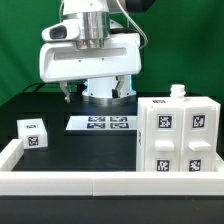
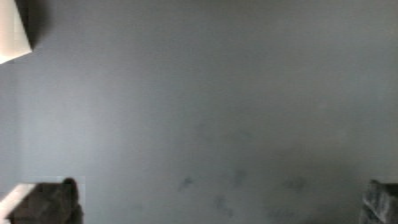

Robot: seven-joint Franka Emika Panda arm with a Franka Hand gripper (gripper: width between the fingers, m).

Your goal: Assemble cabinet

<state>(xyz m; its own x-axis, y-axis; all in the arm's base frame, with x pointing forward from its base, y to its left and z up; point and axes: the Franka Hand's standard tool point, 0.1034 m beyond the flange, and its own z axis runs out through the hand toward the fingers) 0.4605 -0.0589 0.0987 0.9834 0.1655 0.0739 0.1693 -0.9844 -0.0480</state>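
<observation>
The cabinet is a large white box with black-and-white tags, standing at the exterior view's right with a small white knob on top. One small white tagged drawer box sits at the exterior view's left. My gripper hangs above the open middle of the table, apart from both, with its jaws wide open and empty. In the wrist view the gripper shows only two dark fingertips at the picture's edges, with bare dark table between them.
The marker board lies flat on the table behind the gripper. A low white border rail runs along the front and left side. A white corner shows at the edge of the wrist view; I cannot tell what it is.
</observation>
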